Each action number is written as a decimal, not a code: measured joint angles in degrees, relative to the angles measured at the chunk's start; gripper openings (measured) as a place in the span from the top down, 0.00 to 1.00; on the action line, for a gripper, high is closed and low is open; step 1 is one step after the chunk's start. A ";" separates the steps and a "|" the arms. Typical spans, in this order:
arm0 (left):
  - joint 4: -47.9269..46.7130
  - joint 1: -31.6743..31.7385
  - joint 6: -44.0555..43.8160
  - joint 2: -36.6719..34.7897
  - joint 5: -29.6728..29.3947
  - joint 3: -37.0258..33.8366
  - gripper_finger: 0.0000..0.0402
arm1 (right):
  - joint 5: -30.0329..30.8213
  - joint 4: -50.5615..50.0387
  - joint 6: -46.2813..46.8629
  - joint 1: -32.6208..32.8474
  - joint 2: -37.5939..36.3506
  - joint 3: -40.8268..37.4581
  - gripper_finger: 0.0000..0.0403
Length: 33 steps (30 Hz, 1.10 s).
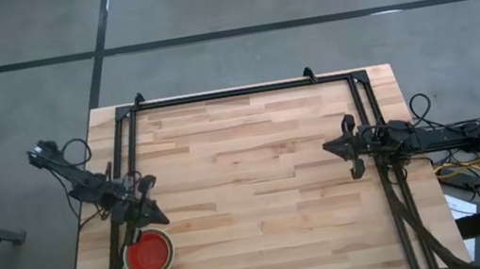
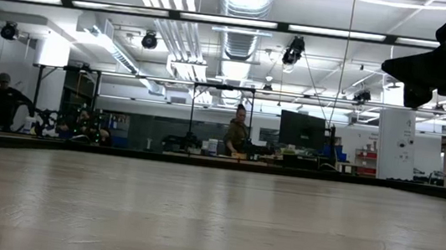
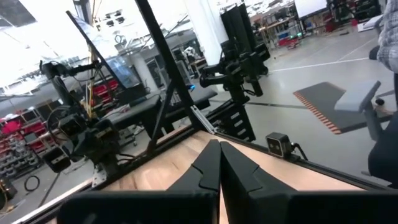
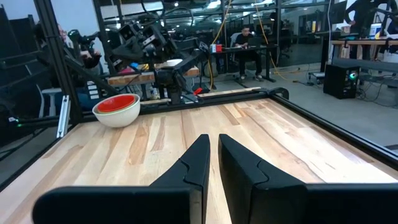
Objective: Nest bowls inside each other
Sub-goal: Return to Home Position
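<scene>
A red bowl (image 1: 147, 254) sits nested inside a pale grey-white bowl (image 1: 129, 268) on the wooden table, near its front left corner. The right wrist view shows the same stack (image 4: 117, 109) resting on its base. My left gripper (image 1: 156, 218) is shut with nothing between its fingers (image 3: 219, 163); it stands just beyond the stack's far side, clear of it. My right gripper (image 1: 328, 147) waits at the table's right side, pointing level toward the left, its fingers (image 4: 214, 155) shut on nothing.
A black metal frame (image 1: 243, 91) runs along the table's far, left and right sides. Cables (image 1: 473, 162) lie off the right edge. The bare wooden top (image 1: 255, 170) stretches between the two arms. People sit at desks in the room behind (image 2: 237, 135).
</scene>
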 joint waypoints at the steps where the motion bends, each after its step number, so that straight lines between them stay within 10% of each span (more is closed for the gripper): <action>1: 0.03 0.01 -0.23 -0.41 0.21 -0.40 0.99 | -0.02 0.00 0.01 0.00 0.00 0.00 0.92; 33: -0.38 0.02 -3.88 -6.41 1.76 -8.29 0.97 | -0.02 0.00 0.00 0.00 0.00 0.00 0.92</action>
